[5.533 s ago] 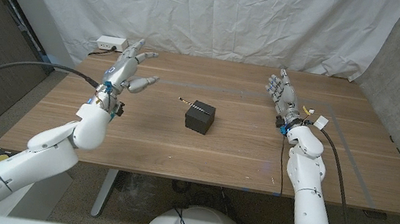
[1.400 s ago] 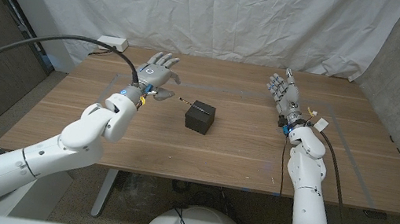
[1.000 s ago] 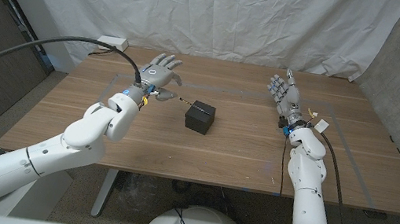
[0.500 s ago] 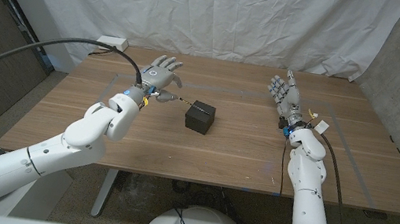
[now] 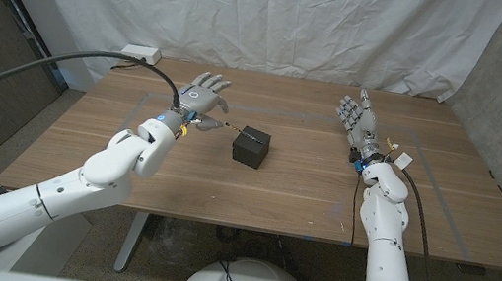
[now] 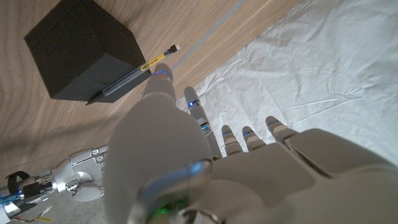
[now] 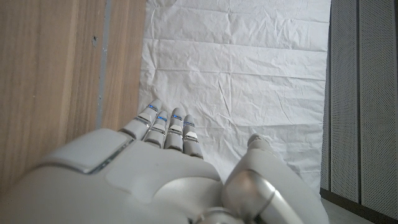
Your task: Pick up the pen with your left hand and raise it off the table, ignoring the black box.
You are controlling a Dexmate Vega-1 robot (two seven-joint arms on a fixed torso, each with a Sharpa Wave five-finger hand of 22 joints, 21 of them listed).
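Left hand hovers over the table, fingers spread, nothing in its grasp; thumb tip sits just beside the pen. Pen lies on top of the black box, which stands near table centre. Right hand is well apart, fingers upright and apart, empty.

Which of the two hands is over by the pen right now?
The left hand, fingers spread just beside the pen that lies on the black box. The right hand stands far off across the table, holding nothing.
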